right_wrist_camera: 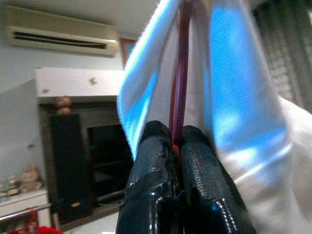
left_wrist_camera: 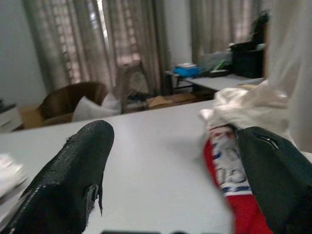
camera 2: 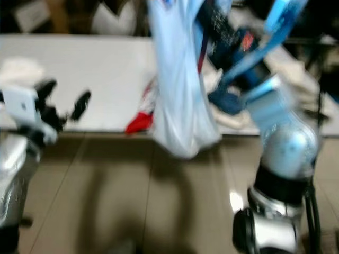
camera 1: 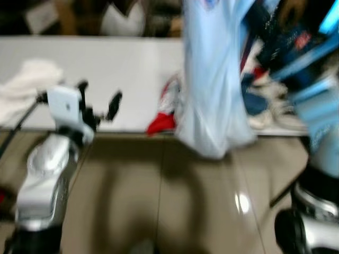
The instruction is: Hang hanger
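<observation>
Aloft, a red hanger point(right_wrist_camera: 176, 105) draped in a pale blue garment point(camera 1: 212, 79) was pinched by the right gripper point(right_wrist_camera: 176, 146).
Its fingers were clamped on the hanger; the left gripper point(camera 1: 99, 101) was held spread before the white table point(camera 1: 127, 69), where clothes point(camera 1: 265, 100) were heaped.

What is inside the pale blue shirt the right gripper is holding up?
A dark red hanger runs up between the folds of the pale blue shirt, pinched by the right gripper. Its shoulders and hook are covered by cloth or out of frame.
</observation>
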`<state>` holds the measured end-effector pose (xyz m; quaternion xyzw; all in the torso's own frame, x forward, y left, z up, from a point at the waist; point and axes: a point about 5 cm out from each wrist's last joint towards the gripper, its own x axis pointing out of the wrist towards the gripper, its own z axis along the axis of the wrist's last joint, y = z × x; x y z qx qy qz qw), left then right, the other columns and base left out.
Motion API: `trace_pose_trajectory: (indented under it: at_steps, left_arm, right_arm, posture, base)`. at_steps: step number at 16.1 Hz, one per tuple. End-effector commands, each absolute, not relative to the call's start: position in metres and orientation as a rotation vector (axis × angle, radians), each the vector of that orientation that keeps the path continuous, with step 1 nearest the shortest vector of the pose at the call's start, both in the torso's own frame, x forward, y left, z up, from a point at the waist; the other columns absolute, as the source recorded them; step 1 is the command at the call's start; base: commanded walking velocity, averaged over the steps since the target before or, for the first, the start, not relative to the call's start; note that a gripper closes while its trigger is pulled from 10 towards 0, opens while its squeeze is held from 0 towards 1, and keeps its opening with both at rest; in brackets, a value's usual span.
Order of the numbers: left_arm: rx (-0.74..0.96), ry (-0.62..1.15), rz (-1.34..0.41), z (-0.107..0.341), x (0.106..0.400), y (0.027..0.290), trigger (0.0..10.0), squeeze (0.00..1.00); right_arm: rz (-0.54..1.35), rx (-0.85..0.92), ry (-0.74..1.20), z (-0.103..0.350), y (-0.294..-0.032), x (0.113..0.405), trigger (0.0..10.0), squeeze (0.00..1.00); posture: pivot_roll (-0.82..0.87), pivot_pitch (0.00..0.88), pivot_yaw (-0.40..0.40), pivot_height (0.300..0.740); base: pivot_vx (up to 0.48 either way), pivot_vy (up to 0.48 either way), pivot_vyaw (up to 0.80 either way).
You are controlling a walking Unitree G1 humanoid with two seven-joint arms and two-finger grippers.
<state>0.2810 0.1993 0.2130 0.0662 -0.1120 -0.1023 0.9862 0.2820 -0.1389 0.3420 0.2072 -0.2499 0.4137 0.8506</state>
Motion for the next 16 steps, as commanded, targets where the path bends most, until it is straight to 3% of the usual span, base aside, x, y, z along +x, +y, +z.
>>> trace_pose_trajectory:
  at_steps: [1, 3, 6, 12, 16]
  left_arm:
    - [0.146, -0.215, -0.194, 0.213, 0.282, 0.197, 10.0, 0.00]
    - [0.231, -0.187, -0.259, 0.206, 0.281, 0.184, 10.0, 0.00]
    - [0.319, -0.163, -0.333, 0.198, 0.278, 0.176, 10.0, 0.00]
    - [0.313, -0.131, -0.239, 0.192, 0.278, 0.187, 10.0, 0.00]
    - [0.216, -0.077, -0.327, 0.181, 0.284, 0.170, 10.0, 0.00]
  right_arm:
    - [0.862, 0.388, -0.552, 0.349, -0.137, 0.278, 10.0, 0.00]
    - [0.739, 0.256, -0.346, 0.306, -0.135, 0.294, 10.0, 0.00]
    - [0.709, 0.348, -0.270, 0.284, -0.128, 0.288, 10.0, 0.00]
    - [0.655, 0.199, -0.008, 0.214, -0.117, 0.270, 10.0, 0.00]
    - [0.532, 0.147, 0.122, 0.173, -0.123, 0.271, 10.0, 0.00]
  posture:
    - [-0.06, 0.011, 0.031, 0.740]
    - [-0.06, 0.004, 0.029, 0.740]
    - [-0.06, 0.000, 0.027, 0.740]
    - [-0.06, 0.000, 0.014, 0.740]
    - [-0.08, 0.000, 0.026, 0.740]
  base:
    - [0.000, 0.000, 0.78]
    - [0.000, 0.000, 0.77]
    - [0.000, 0.000, 0.76]
    - [0.000, 0.000, 0.78]
    - [0.000, 0.000, 0.79]
